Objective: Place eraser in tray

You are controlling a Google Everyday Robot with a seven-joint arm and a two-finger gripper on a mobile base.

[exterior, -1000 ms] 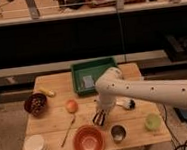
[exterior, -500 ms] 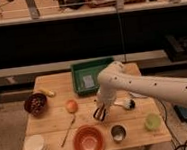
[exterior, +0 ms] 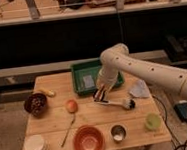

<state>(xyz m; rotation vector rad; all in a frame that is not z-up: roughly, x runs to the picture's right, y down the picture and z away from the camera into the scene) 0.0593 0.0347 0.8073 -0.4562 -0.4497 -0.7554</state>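
My gripper [exterior: 100, 95] hangs from the white arm over the table's middle, just in front of the tray's near rim. It is shut on the eraser [exterior: 99, 96], a small striped dark-and-white block held above the wood. The tray [exterior: 78, 73] is a green rectangular bin at the table's far middle, with a flat grey square [exterior: 88, 81] lying inside it. My arm covers the tray's right part.
A white-handled brush [exterior: 116, 104] lies just right of the gripper. Also on the table are a pale cloth [exterior: 139, 90], apple [exterior: 71, 106], dark bowl [exterior: 35, 103], banana [exterior: 46, 93], spoon [exterior: 68, 131], orange bowl [exterior: 89, 141], metal cup [exterior: 118, 133], green cup [exterior: 152, 121] and white bowls [exterior: 34, 145].
My gripper has risen from the table near the brush and moved back toward the green tray, carrying the eraser with it.
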